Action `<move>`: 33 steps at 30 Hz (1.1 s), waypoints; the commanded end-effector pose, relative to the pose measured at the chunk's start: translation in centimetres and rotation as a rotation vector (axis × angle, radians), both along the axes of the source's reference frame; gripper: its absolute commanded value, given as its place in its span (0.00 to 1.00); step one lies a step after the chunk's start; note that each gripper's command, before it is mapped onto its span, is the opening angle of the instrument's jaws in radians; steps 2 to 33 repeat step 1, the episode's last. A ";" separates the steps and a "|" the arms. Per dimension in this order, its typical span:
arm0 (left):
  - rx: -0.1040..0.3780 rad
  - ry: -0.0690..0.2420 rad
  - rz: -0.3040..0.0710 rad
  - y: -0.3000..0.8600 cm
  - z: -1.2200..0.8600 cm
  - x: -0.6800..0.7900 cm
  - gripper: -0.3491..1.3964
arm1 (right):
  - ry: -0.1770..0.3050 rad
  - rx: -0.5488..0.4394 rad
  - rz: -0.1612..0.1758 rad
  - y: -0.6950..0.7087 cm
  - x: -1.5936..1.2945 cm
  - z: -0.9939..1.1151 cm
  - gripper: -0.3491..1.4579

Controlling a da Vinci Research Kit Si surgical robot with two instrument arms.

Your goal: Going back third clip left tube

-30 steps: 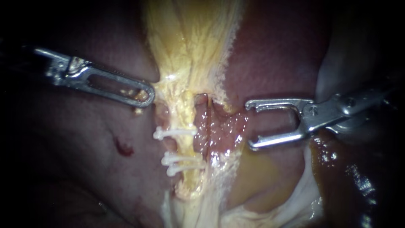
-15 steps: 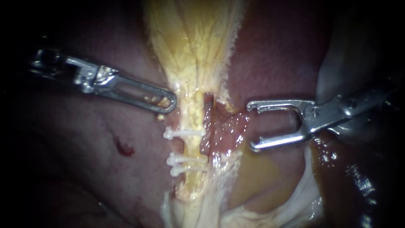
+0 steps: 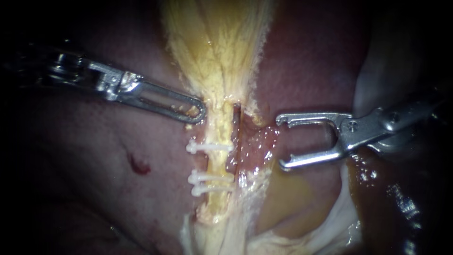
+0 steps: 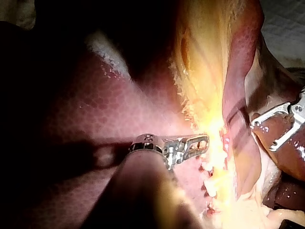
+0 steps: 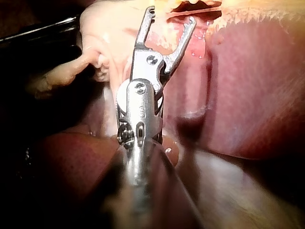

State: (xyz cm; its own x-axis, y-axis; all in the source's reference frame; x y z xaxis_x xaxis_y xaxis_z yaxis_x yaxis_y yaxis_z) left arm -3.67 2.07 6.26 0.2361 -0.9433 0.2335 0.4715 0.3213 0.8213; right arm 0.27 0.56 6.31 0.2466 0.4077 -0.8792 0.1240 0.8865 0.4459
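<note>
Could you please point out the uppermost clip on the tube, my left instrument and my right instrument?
uppermost clip [image 3: 210,148]: endoscope view, the middle of its white bar.
left instrument [image 3: 198,112]: endoscope view, its very tip.
right instrument [image 3: 280,140]: endoscope view, midway between its open jaw tips.

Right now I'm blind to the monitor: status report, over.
Right instrument: jaws open, empty. Left instrument at tube edge. Three clips across tube. Nothing in the way.

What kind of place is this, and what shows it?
Probably a surgical practice bench, not inside a body. The left instrument touches yellow tissue beside a tube bearing three white clips, the right instrument hangs open-jawed near the liver, and cloth seems to show beyond the tissue.
</note>
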 end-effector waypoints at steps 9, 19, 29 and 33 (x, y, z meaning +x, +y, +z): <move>0.000 0.000 0.000 0.00 0.00 0.00 0.00 | 0.000 0.000 0.000 0.00 0.00 0.00 0.47; 0.000 0.000 0.000 0.00 0.00 0.00 0.00 | 0.000 0.000 0.000 0.00 0.00 0.00 0.47; 0.000 0.000 0.000 0.00 0.00 0.00 0.00 | 0.000 0.000 0.000 0.00 0.00 0.00 0.47; 0.000 0.000 0.000 0.00 0.00 0.00 0.00 | 0.000 0.000 0.000 0.00 0.00 0.00 0.47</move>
